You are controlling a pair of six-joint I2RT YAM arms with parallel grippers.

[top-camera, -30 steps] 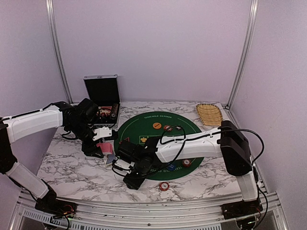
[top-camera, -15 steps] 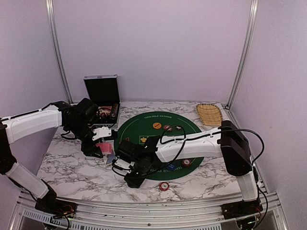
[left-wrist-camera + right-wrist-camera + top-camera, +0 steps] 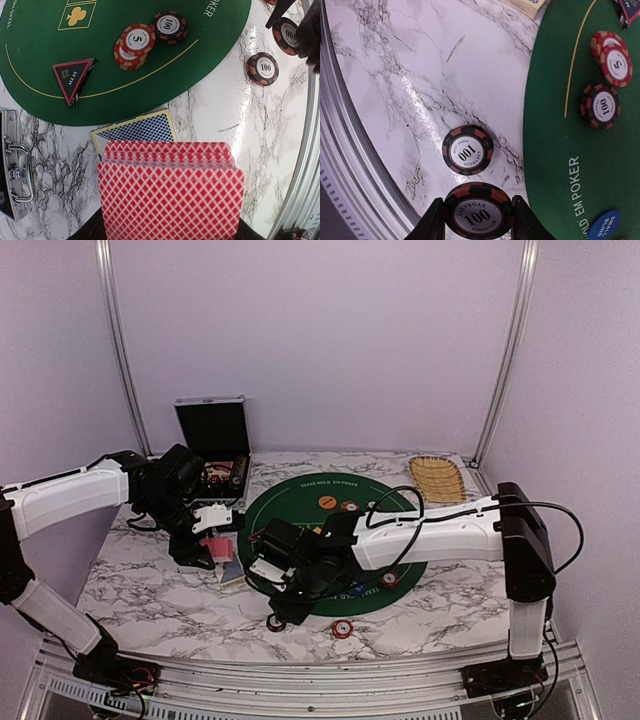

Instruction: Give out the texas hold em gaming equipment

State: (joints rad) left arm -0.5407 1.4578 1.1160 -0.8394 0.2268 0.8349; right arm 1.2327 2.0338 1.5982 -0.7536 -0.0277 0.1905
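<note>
My left gripper [image 3: 214, 546] is shut on a fanned stack of red-backed playing cards [image 3: 170, 190], held above the marble beside the green mat [image 3: 330, 515]. A blue-backed deck of cards lies flat under it. My right gripper [image 3: 479, 216] is shut on a dark red "100" poker chip [image 3: 479, 212], just above the marble near the front edge [image 3: 286, 610]. A second "100" chip [image 3: 467, 150] lies on the marble just beyond it. On the mat are a "5" chip stack [image 3: 134, 44], a "100" chip [image 3: 170, 26] and the dark triangular marker [image 3: 73, 77].
A red chip [image 3: 342, 628] lies on the marble by the front rail. The mat also holds an orange button [image 3: 327, 502], a blue button [image 3: 358, 588] and more chips [image 3: 388, 580]. The open black case [image 3: 212, 440] stands at back left, the wicker basket [image 3: 437, 478] at back right.
My right arm's elbow has swung out to the right and its gripper has shifted slightly toward the mat, uncovering a dark chip on the marble. The left arm has not moved.
</note>
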